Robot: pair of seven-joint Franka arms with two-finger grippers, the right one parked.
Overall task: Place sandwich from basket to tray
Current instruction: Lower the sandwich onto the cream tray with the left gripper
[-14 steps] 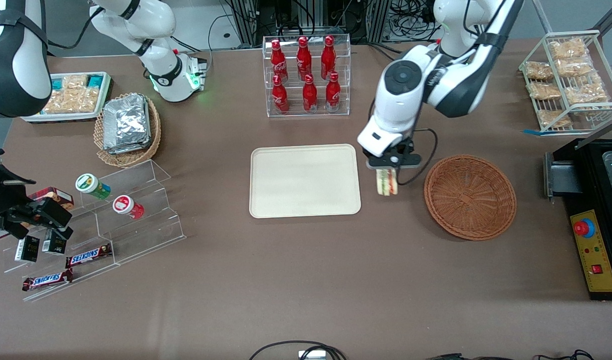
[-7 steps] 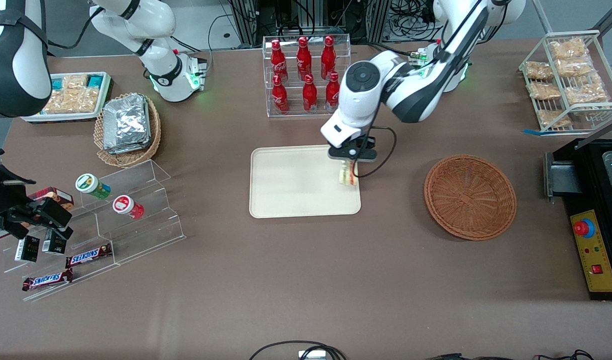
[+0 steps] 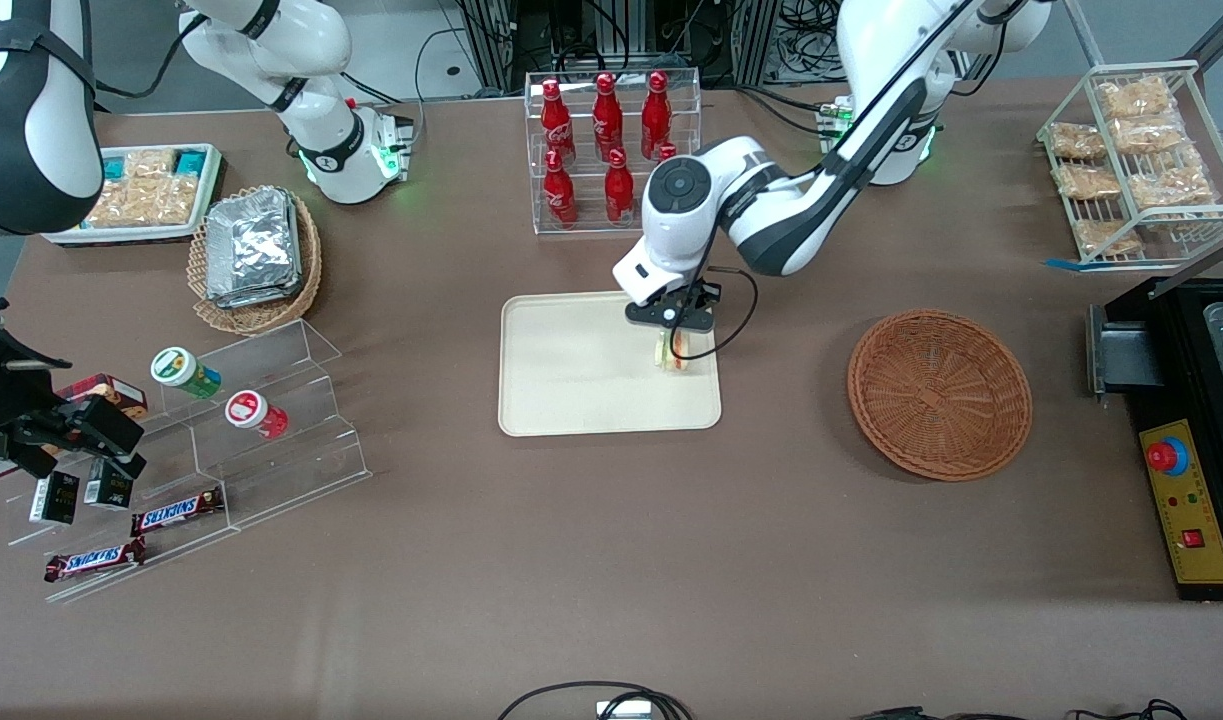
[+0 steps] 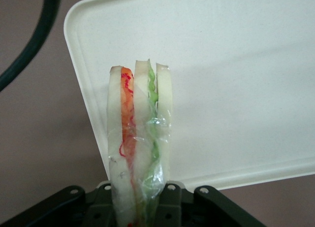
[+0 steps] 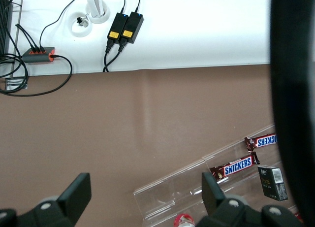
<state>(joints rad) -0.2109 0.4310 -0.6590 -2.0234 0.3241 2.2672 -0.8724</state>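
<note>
Gripping sandwich [image 3: 672, 353], claw [image 3: 671, 330] over tray [image 3: 571, 390]; basket [image 3: 939, 393] well apart.

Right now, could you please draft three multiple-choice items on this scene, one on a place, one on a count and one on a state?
1. Where is the sandwich?
A. lying in the basket
B. held above the tray, near the tray's edge toward the basket
C. on the bare table beside the bottle rack

2. How many red bottles stand in the clear rack?
A. four
B. six
C. nine

3. What state is the gripper in?
A. shut on the sandwich
B. open and empty
C. shut on a foil packet

Answers:
1 B: the front view shows the sandwich over the cream tray, and the basket holds nothing.
2 B: two rows of three caps show.
3 A: the left wrist view shows the sandwich rising from between the fingers.
</note>
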